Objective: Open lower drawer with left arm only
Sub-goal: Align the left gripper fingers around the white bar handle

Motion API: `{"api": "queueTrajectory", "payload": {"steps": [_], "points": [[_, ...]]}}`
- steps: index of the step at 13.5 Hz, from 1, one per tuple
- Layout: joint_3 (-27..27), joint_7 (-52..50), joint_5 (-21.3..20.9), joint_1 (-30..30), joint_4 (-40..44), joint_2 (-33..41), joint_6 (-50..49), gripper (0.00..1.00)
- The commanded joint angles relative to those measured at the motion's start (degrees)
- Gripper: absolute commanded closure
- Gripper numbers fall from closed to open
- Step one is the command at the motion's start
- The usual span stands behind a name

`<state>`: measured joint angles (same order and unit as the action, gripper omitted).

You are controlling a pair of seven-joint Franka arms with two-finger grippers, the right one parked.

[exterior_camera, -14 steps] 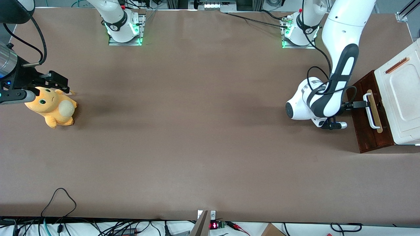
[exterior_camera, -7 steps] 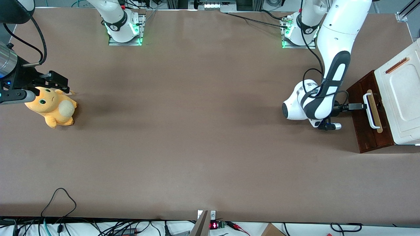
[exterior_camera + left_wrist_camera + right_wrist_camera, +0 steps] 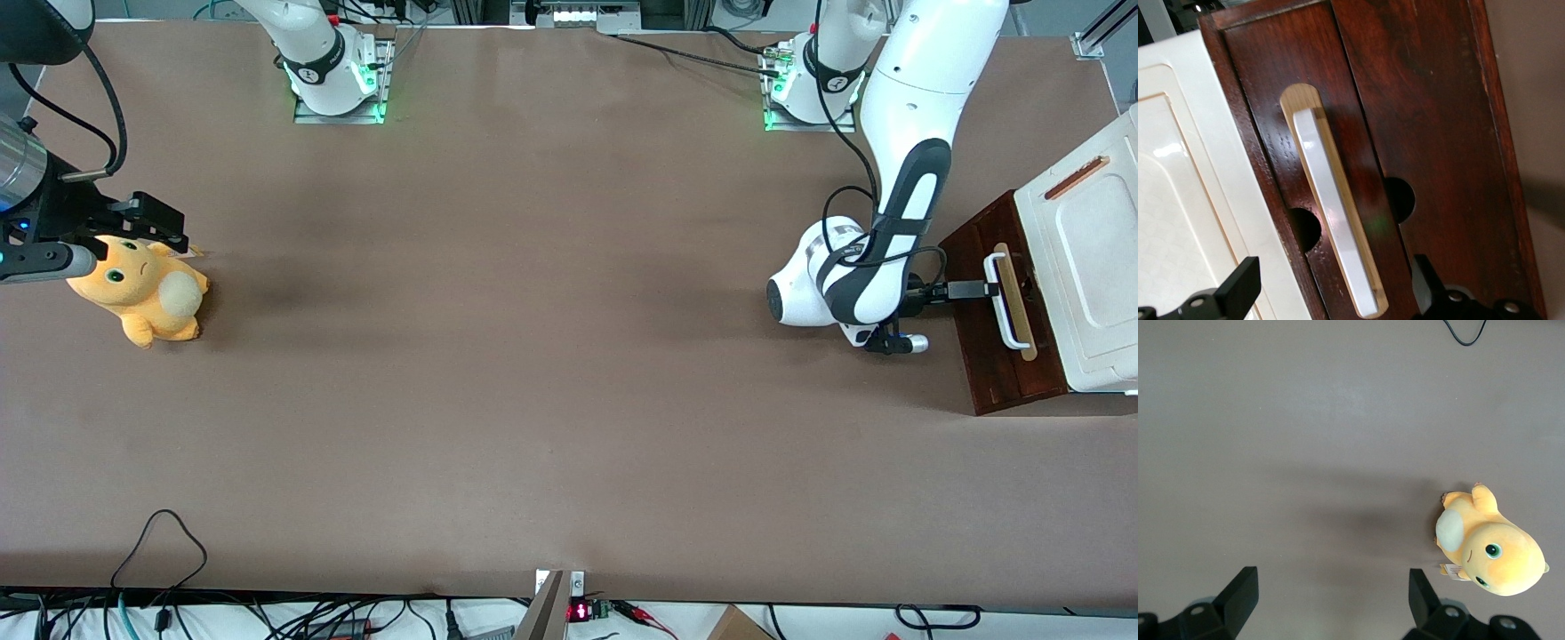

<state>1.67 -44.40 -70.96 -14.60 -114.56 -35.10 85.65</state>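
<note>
Tool (image 3: 978, 289) spread wide at white handle (image 3: 1003, 302) — lower drawer (image 3: 996, 356) unmoved, arm barely shifted.

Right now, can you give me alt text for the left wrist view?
The left arm's open black two-finger gripper straddles the white loop handle on its pale wood strip, not yet closed on it. The dark reddish-brown wooden lower drawer fills the frame, beside the white cabinet top.
</note>
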Motion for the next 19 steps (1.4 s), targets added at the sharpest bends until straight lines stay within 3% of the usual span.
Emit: {"api": "queueTrajectory", "payload": {"steps": [1,19], "points": [[0.44,-0.16,-1.63,-0.17,0.39,-0.23,-0.57,0.00],[0.62,-0.51,-6.03,4.66,2.32,-2.60,0.75,0.00]]}}
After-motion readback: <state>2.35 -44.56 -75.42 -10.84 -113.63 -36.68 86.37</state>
